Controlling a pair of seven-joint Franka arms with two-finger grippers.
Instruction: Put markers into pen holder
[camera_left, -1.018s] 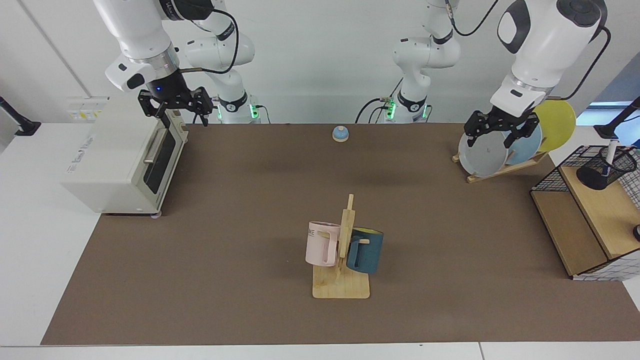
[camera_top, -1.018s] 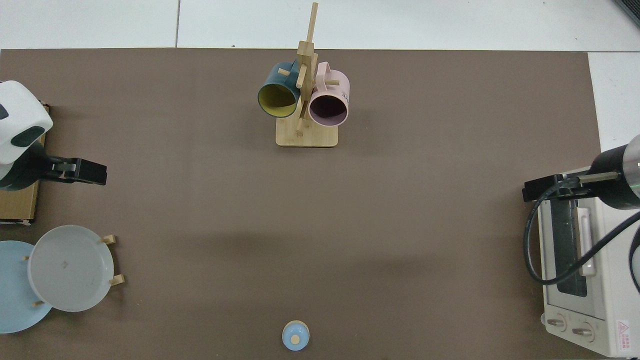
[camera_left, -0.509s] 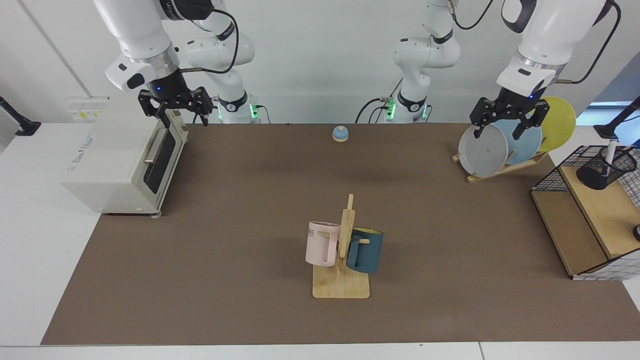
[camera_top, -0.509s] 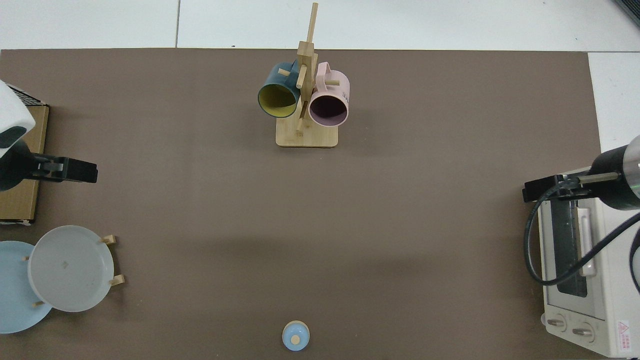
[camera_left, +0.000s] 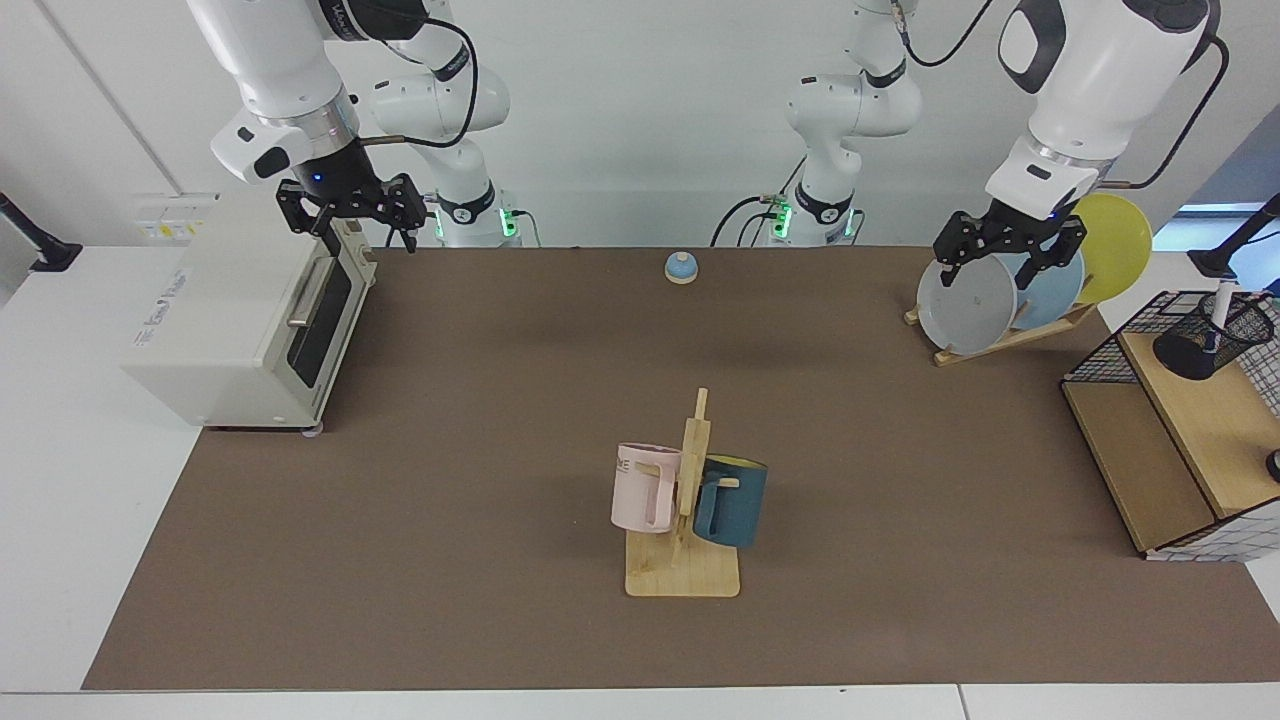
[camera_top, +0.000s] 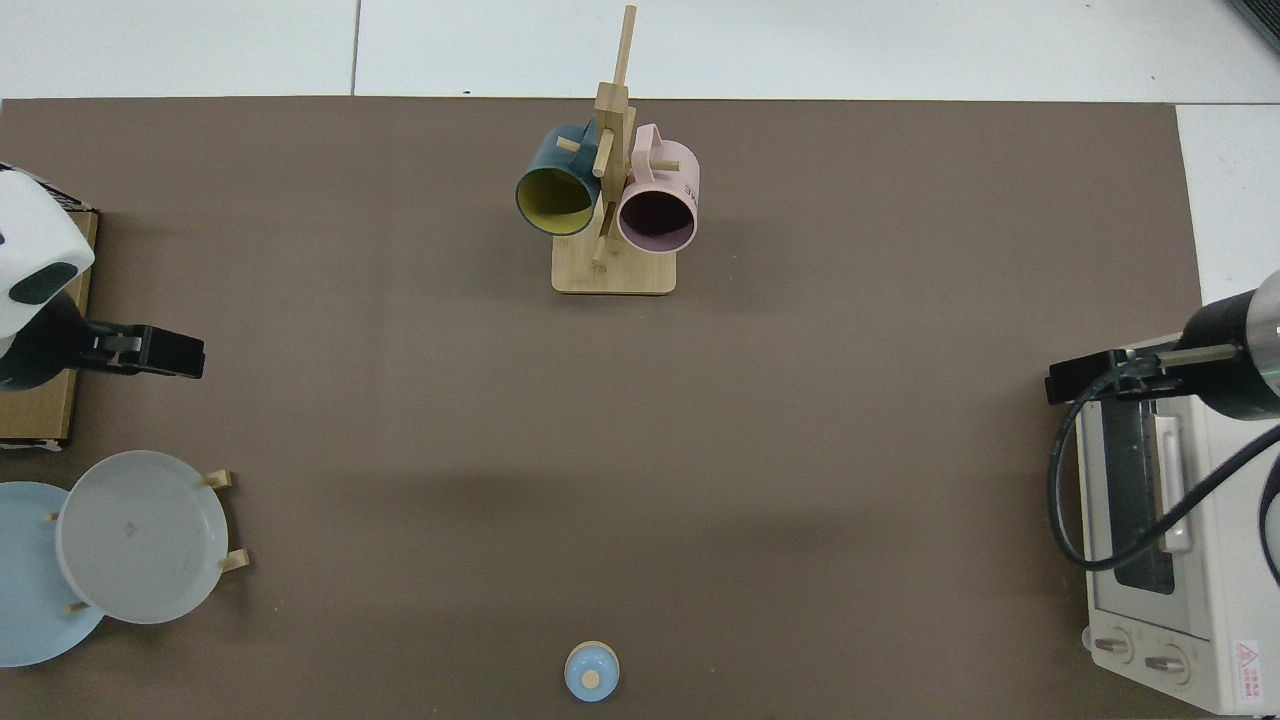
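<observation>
The black mesh pen holder (camera_left: 1212, 338) stands tilted on top of the wooden shelf at the right edge of the facing view. A white marker (camera_left: 1221, 302) with a blue band sticks up out of it. Both lie outside the top view. My left gripper (camera_left: 987, 278) hangs open and empty in front of the grey plate, well to the left of the holder. In the top view the left gripper (camera_top: 178, 355) shows at the left edge. My right gripper (camera_left: 368, 243) waits open and empty above the toaster oven's door corner. The right gripper (camera_top: 1068, 377) is at the right in the top view.
A white toaster oven (camera_left: 240, 320) sits at the left. A wooden mug rack (camera_left: 685, 540) with a pink and a teal mug stands mid-table. Grey, blue and yellow plates lean in a rack (camera_left: 1000, 340). A blue bell (camera_left: 680, 267) is at the back, far from the wire-grid wooden shelf (camera_left: 1150, 440).
The left gripper rose and swung slightly toward the shelf side, then came partway back and down. The right arm has not moved. The marker stays in the holder.
</observation>
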